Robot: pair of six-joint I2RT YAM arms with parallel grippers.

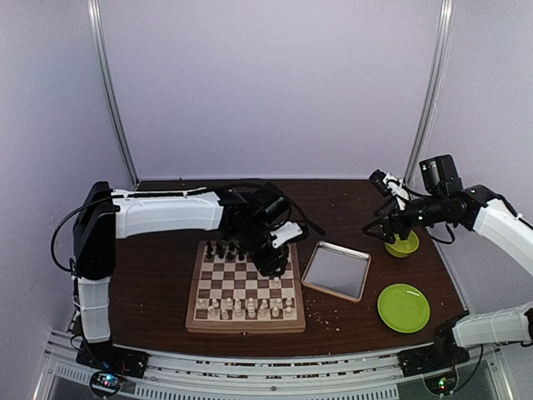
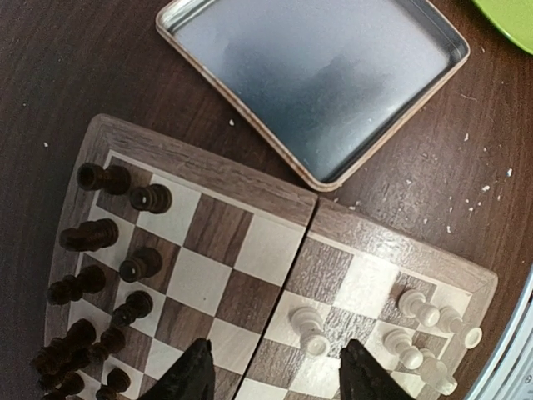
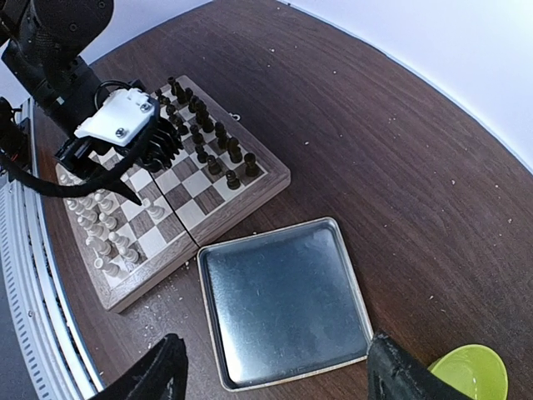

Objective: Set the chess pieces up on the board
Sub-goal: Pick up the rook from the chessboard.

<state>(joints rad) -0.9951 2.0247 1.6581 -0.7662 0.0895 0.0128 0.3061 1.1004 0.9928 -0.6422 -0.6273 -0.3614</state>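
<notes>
- The board (image 1: 245,287) lies on the table (image 1: 162,283) in front of the left arm. A metal tray (image 1: 336,271) is just beside it on the right.
- The chess pieces (image 1: 246,307) — the cream-white ones — stand along the near side of the board. The dark pieces (image 1: 226,248) are crowded at its far edge.
- In the left wrist view, one white piece (image 2: 310,327) stands two squares further in than its neighbours, close to the gripper's fingers.
- The left gripper (image 2: 279,379) hovers low over the right part of the board. Its jaws are parted, and the white piece that shows in the gap stands on the board, so it carries nothing that I can see.
- The right gripper (image 3: 279,375) is well apart from the board, raised at the far right of the table near a small green bowl (image 1: 402,244). Its jaws stand wide and empty.
- Step in hand, as I judge it: the left arm is ordering the white pieces on the near rows, and the lone advanced piece looks like the next candidate.
- The next move calls for lowering the fingers around that one piece only. The neighbours stand close, so a careless approach could knock them over — the closing should be narrow and straight from above.
</notes>
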